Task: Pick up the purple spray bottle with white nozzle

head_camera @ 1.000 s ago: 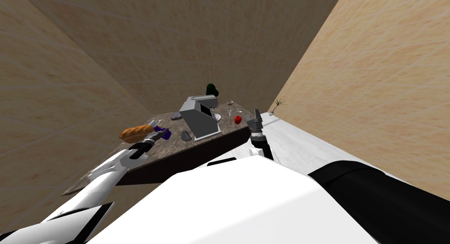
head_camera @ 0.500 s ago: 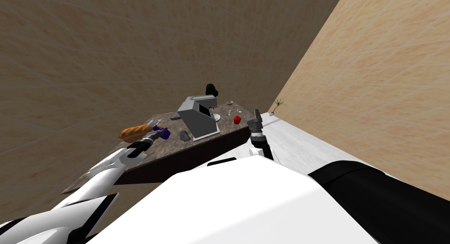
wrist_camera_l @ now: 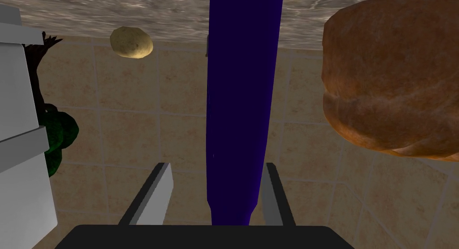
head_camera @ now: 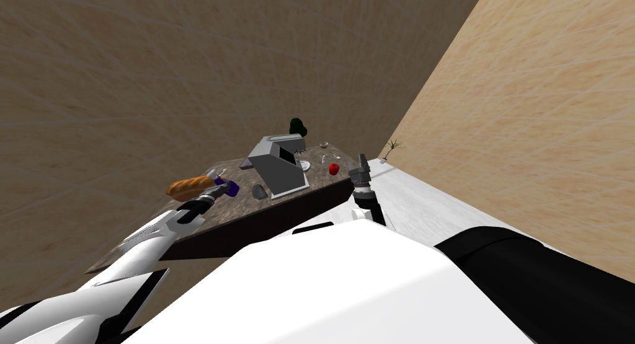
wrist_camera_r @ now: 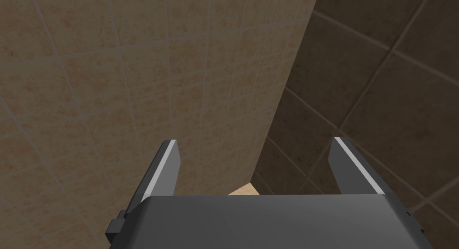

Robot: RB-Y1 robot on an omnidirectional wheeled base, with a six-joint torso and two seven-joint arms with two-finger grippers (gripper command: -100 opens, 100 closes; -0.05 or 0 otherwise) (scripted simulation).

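In the head view, the purple spray bottle (head_camera: 229, 188) was on the brown worktop (head_camera: 248, 204), with the bread loaf (head_camera: 188, 186) at its 9 o'clock and the left hand (head_camera: 218, 187) at it.

In the left wrist view, the fingers (wrist_camera_l: 157, 194) were narrow around the bottle, not yet squeezing.

In the right wrist view, the right hand (wrist_camera_r: 254, 142) was wide and held nothing.

We've got a dark speckled countertop (head_camera: 245, 205) mid-frame: bread loaf (head_camera: 186, 186) at its left end, purple spray bottle (head_camera: 229, 188) just beside, grey appliance (head_camera: 282, 170) centre, red apple (head_camera: 333, 168) further right.
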